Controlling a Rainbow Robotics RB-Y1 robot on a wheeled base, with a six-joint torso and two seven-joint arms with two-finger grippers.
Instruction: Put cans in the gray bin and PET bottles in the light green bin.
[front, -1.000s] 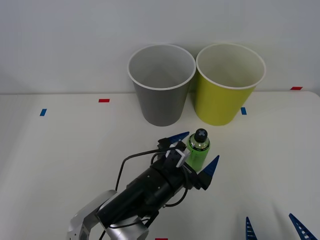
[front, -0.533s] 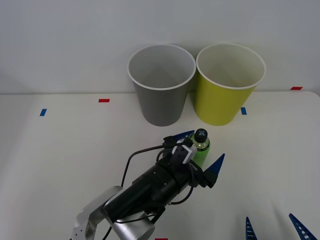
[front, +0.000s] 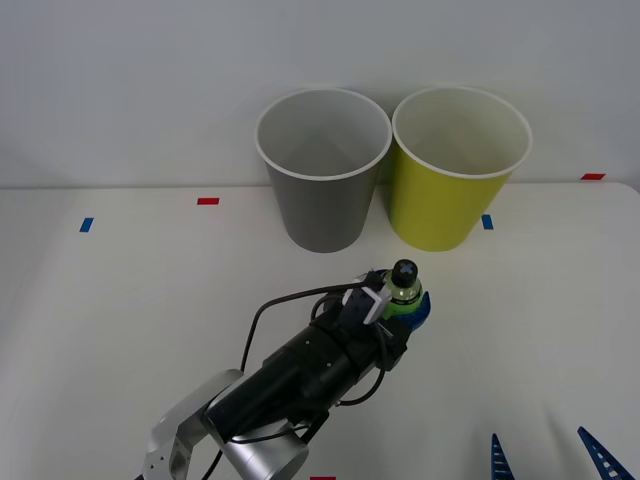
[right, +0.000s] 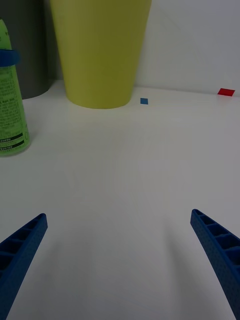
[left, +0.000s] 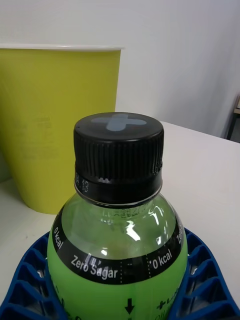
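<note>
The left end effector (front: 401, 305) has its blue ribbed fingers (left: 205, 280) squeezed tight around the small clear plastic bottle (front: 400, 292) with a bright green label and a bumpy black screw cap, standing on the smooth white table (front: 120, 300). Behind it stand the round gray plastic bin (front: 322, 170) and the round lime plastic bin (front: 458, 168), side by side. The right end effector (right: 120, 260) waits low near the table's front edge with its fingers wide apart.

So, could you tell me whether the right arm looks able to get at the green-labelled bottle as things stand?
Probably not cleanly. The left gripper is shut around the PET bottle, its blue fingers wrapping both sides. The right gripper sits open, low near the table's front edge, with bare surface between it and the bottle.
</note>
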